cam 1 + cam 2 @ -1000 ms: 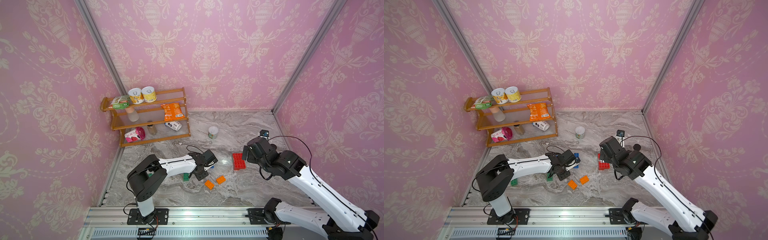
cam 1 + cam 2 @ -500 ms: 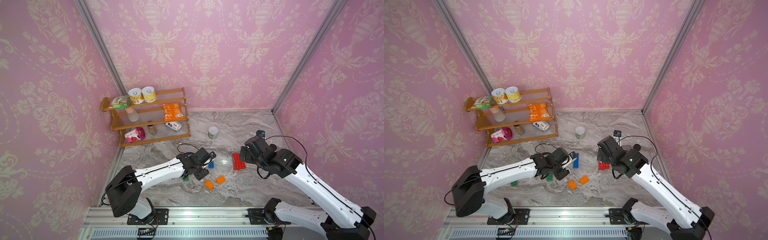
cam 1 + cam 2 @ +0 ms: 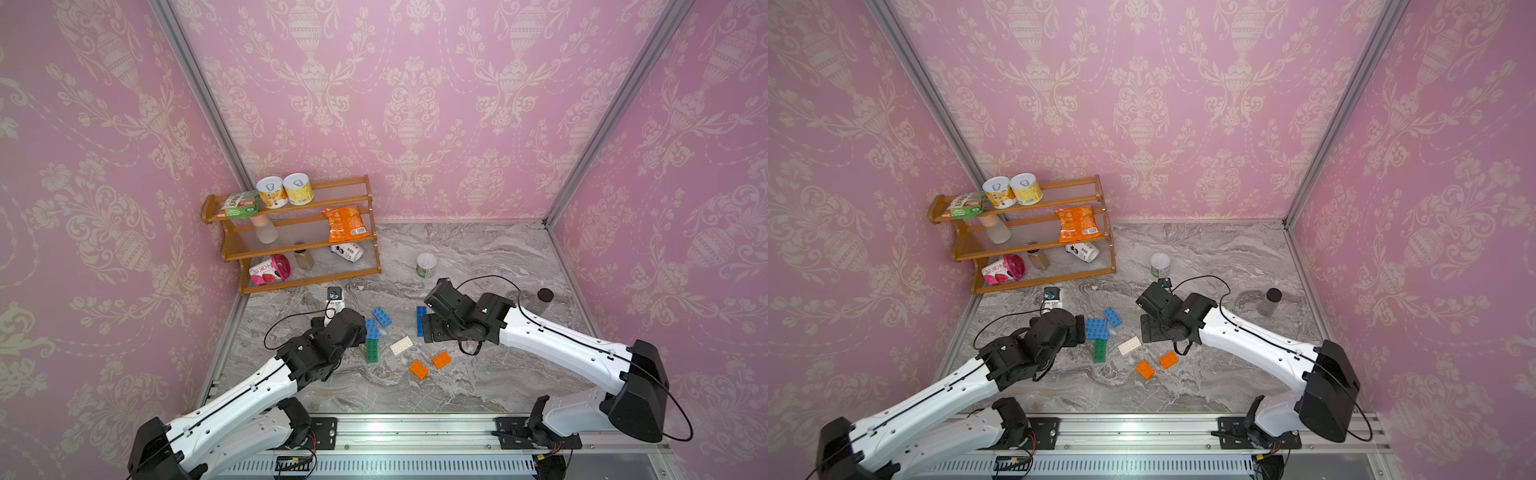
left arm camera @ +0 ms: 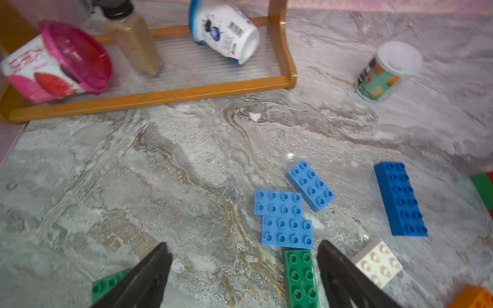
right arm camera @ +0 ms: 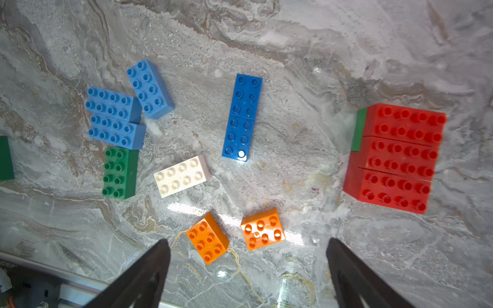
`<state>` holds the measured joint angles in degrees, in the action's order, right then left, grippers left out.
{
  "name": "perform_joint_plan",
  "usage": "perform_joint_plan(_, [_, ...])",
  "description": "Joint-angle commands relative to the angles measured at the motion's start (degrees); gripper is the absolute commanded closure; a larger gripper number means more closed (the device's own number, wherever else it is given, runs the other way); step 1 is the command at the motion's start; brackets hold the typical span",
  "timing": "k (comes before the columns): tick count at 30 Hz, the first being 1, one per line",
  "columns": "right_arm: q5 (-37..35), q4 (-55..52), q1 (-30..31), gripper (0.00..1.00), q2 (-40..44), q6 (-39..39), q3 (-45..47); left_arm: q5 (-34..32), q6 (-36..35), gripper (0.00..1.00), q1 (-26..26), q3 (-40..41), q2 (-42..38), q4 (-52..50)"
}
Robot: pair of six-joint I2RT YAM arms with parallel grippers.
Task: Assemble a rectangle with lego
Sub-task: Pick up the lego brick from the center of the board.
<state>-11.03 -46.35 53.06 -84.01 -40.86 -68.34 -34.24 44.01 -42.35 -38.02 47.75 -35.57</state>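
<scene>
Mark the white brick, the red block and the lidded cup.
white brick [image 5: 181,176]: right wrist view, centre of studded top
red block [image 5: 397,157]: right wrist view, middle brick's top
lidded cup [image 4: 398,57]: left wrist view, its lid

lego bricks [image 3: 401,345]: on table [image 3: 478,257] | rack [image 3: 311,279]: behind, left

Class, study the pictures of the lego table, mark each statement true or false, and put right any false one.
1. The white brick touches no other brick. True.
2. The two orange bricks are stacked one on the other. False: they lie side by side on the table, with a gap between them.
3. Three red bricks sit side by side in one block. True.
4. The right gripper is clamped on one of the dark blue bricks. False: its jaws stand open and empty, and the dark blue bricks lie end to end on the table.
</scene>
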Motion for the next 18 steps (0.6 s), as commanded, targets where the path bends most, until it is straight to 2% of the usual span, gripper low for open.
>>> perform_joint_plan(1, [5.1,2.0,2.5,0.07,-4.0,3.0,-4.0,-8.6,18.7,0.05,2.7,0.6,-5.1,-12.3])
perform_joint_plan(3, [5.9,1.9,3.5,0.07,-6.7,4.2,-5.5,-9.9,19.4,0.01,2.9,0.6,-7.3,-12.8])
perform_joint_plan(9, [8.0,2.5,4.9,0.08,-14.3,6.2,-8.1,-13.8,26.5,0.01,2.8,1.4,-9.1,-15.5])
perform_joint_plan(18, [5.7,0.9,6.1,0.09,-22.2,10.1,-12.1,-15.1,27.3,0.01,2.9,4.3,-12.9,-12.7])
